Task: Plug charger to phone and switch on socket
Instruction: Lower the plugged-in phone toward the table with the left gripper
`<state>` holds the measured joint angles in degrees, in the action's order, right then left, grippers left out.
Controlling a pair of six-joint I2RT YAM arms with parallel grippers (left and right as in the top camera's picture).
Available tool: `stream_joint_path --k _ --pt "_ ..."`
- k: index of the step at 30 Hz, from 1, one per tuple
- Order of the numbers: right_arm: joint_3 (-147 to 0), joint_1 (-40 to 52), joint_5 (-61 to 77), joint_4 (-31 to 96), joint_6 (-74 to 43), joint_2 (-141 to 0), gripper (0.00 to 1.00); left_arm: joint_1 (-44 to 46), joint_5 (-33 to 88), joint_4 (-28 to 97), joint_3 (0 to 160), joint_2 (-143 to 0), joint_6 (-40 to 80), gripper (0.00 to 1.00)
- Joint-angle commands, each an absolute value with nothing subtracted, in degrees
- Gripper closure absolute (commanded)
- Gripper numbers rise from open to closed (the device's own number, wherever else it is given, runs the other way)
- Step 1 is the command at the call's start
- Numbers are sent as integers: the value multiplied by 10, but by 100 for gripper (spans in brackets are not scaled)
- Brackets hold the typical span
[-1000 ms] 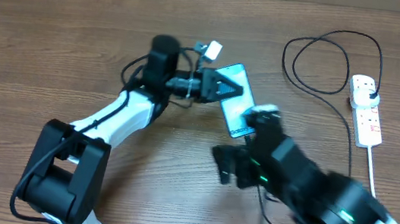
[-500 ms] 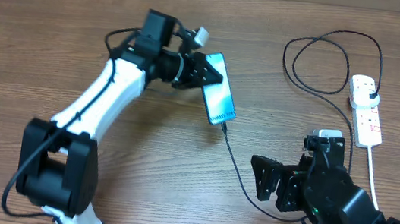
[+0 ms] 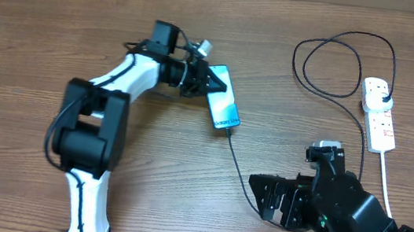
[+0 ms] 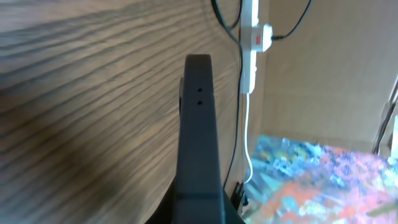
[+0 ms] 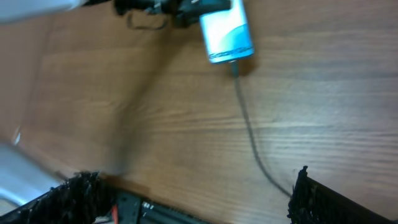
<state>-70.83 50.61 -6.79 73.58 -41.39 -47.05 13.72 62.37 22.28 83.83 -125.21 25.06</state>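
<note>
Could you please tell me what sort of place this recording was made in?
Most likely a robotics lab or test bench: two robot arms stand at a plain wooden table, with a phone, a charger cable and a white power strip on it, and a brown panel beside it.

I'm at what looks like a robotics lab bench: wood table (image 3: 33,47), brown board wall (image 4: 323,74), left arm (image 3: 128,82), right arm (image 3: 364,222).

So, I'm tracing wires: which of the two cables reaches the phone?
The thin black cable, its tip at the phone's near end. The thick white cord only trails from the socket.
</note>
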Motion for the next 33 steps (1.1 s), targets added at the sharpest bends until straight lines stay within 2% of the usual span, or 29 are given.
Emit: stream_joint_path --k 1,5,9,16,22,25,33 --pt "-716 502 -27 743 -420 -468 0 163 680 217 880 -1297 237 96" --pt "-716 502 -22 759 -420 -468 0 177 727 192 896 -1342 238 96" --pt "-716 502 -22 769 -420 -468 0 177 725 190 896 -1364 238 96" --pt "-716 502 -22 769 -420 -468 0 176 647 208 896 -1384 238 93" --pt "-716 502 -22 769 -420 -468 0 180 634 212 895 -1398 238 92" --pt "-716 502 -25 771 -420 -468 0 180 621 213 895 -1401 238 86" --pt "-700 502 -26 770 -420 -468 0 180 534 251 895 -1402 238 80"
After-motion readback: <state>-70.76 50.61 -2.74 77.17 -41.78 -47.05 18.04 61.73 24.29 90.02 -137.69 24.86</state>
